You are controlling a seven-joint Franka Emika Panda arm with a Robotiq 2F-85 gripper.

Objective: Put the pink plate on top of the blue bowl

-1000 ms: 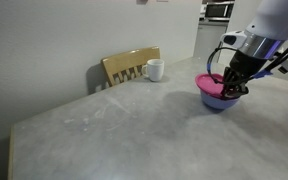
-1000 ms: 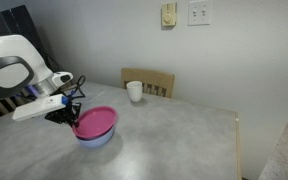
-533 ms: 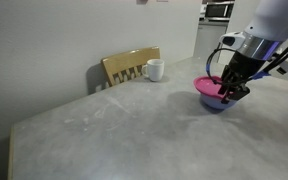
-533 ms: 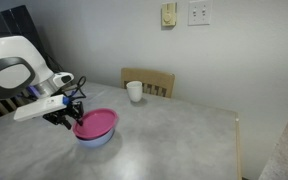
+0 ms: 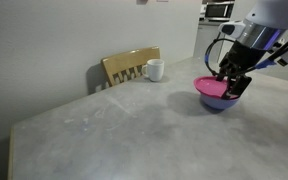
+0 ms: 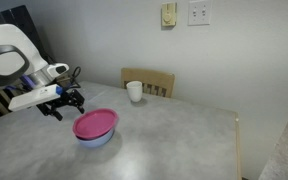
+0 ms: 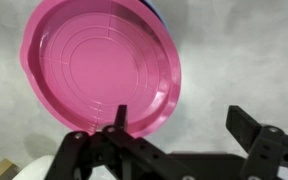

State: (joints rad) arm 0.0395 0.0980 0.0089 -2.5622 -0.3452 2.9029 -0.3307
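The pink plate [image 5: 211, 86] [image 6: 95, 123] rests tilted on top of the blue bowl [image 5: 216, 103] [image 6: 94, 140] on the grey table. In the wrist view the pink plate [image 7: 99, 65] fills the upper left, and only a sliver of the blue bowl [image 7: 156, 8] shows past its rim. My gripper [image 7: 180, 115] is open, with nothing between its fingers. One fingertip hangs over the plate's rim, the other over bare table. In both exterior views the gripper [image 5: 232, 86] [image 6: 66, 104] hovers just above and beside the plate, clear of it.
A white mug [image 5: 155, 70] [image 6: 134, 91] stands at the table's far edge in front of a wooden chair back [image 5: 131, 64] [image 6: 154, 80]. The grey table [image 5: 114, 130] [image 6: 174, 140] runs up to a wall.
The gripper went from shut on the plate's rim to open, letting the plate go onto the bowl. It has since risen a little away from the plate.
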